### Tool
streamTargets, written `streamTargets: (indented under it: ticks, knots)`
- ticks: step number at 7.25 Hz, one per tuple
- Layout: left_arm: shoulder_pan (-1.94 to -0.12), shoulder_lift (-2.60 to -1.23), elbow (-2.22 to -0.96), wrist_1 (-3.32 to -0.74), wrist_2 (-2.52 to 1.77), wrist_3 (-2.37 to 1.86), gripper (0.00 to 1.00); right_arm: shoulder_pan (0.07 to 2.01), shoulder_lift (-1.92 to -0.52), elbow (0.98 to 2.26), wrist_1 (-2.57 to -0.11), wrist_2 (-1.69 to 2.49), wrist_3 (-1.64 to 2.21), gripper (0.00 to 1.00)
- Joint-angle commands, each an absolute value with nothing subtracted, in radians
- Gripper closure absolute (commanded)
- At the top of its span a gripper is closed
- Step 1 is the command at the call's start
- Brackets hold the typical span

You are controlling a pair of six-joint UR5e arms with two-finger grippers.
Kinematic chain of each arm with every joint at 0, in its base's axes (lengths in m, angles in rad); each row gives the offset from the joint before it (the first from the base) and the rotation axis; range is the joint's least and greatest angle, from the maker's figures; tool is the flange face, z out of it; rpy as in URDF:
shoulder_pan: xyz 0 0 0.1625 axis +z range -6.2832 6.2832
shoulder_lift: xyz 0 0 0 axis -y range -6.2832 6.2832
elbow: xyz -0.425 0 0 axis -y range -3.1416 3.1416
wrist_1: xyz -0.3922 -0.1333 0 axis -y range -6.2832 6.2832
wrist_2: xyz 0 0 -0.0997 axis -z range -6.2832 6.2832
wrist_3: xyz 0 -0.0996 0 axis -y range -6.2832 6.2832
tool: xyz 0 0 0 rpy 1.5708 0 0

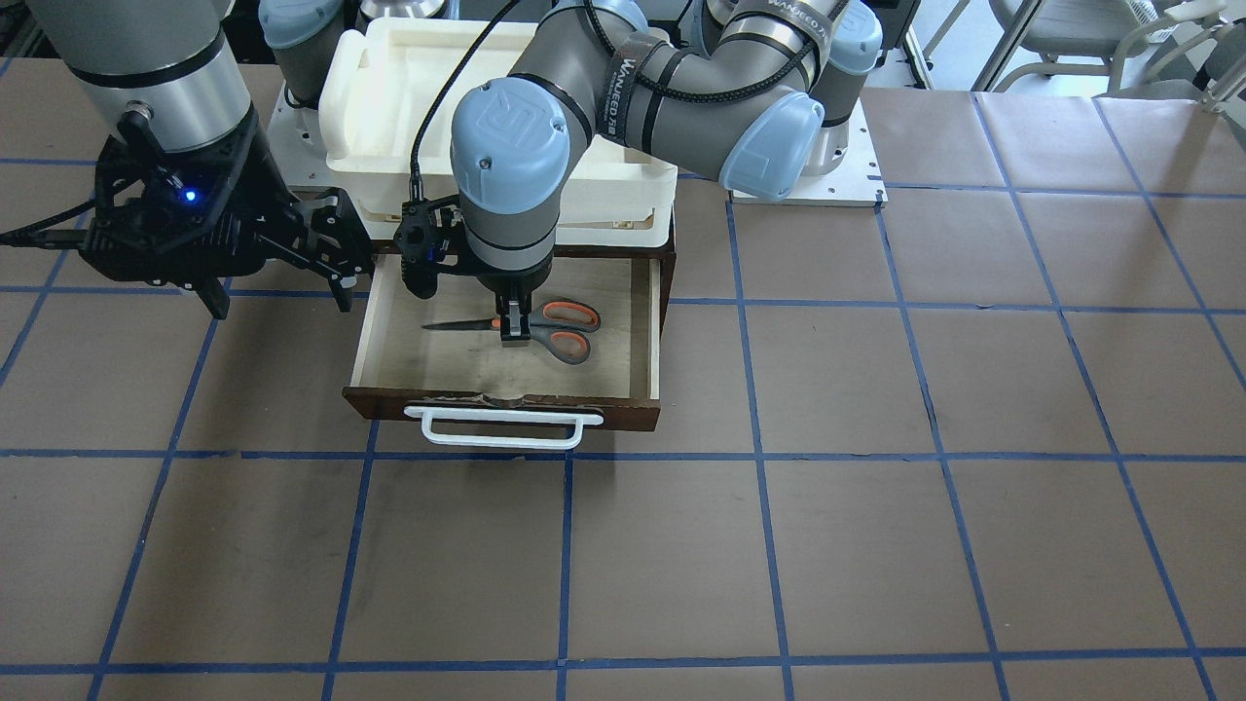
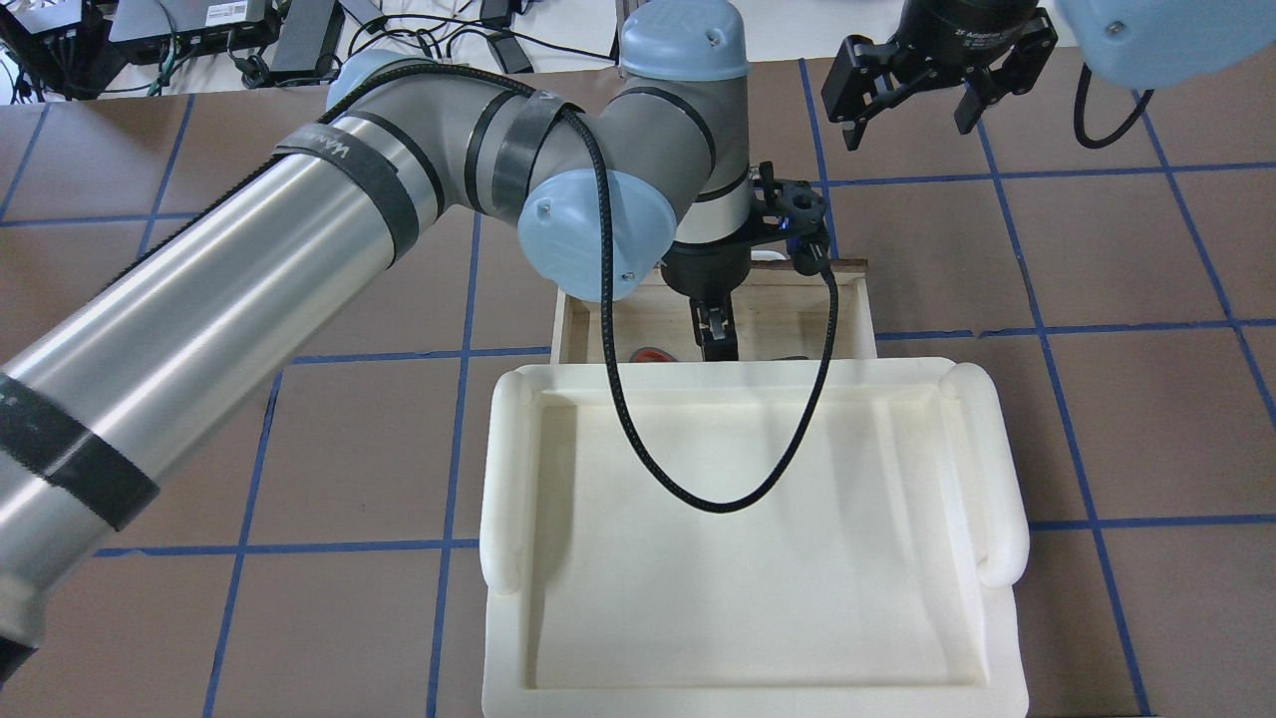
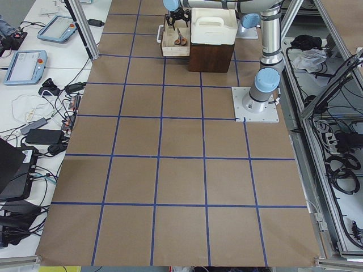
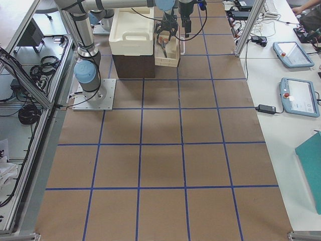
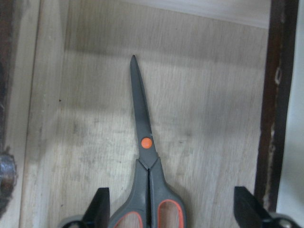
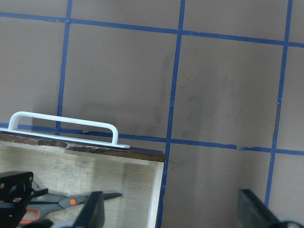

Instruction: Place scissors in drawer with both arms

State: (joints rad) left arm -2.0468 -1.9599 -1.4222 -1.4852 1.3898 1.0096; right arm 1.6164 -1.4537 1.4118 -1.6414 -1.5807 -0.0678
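Note:
The scissors [image 1: 545, 327] lie flat on the pale floor of the open drawer [image 1: 650, 321], blades pointing to the robot's right; its white bar handle [image 1: 501, 429] faces away from the robot. My left gripper [image 1: 514, 329] reaches down into the drawer over the scissors' handles. In the left wrist view the scissors [image 5: 145, 142] lie between its widely spread fingertips [image 5: 99, 210], so the left gripper [image 5: 171, 211] is open. My right gripper [image 1: 282, 287] is open and empty, hovering beside the drawer's right side; its wrist view shows the drawer handle [image 6: 64, 126] and scissors [image 6: 71, 202].
A cream-white plastic tray [image 2: 997, 469] stands on top of the dark cabinet behind the drawer and hides most of the drawer in the overhead view. Brown table with a blue tape grid [image 1: 876, 545] surrounds it.

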Motion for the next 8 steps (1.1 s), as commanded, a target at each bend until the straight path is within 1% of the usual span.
streamTargets:
  ticks: [1,5,7,8]
  knots:
    - [-2.022,-1.91,-1.411,-1.488,1.393,1.009,0.0,1.615,-1.453,1.413,-1.638,-1.583,-0.068,0.0]
    - [-1.783,-1.674,-1.425,-1.521,1.471,0.852,0.0,1.611,-1.453,1.411,-1.652,-1.585,-0.069,0.0]
    - [-1.709,-1.567,-1.466,-1.52,1.479,0.531,0.0,1.609,-1.454,1.413,-1.649,-1.58,-0.069,0.0]
    - [-1.682,-1.539,-1.506,-1.513,1.587,0.376,0.0,1.609,-1.454,1.413,-1.641,-1.58,-0.068,0.0]
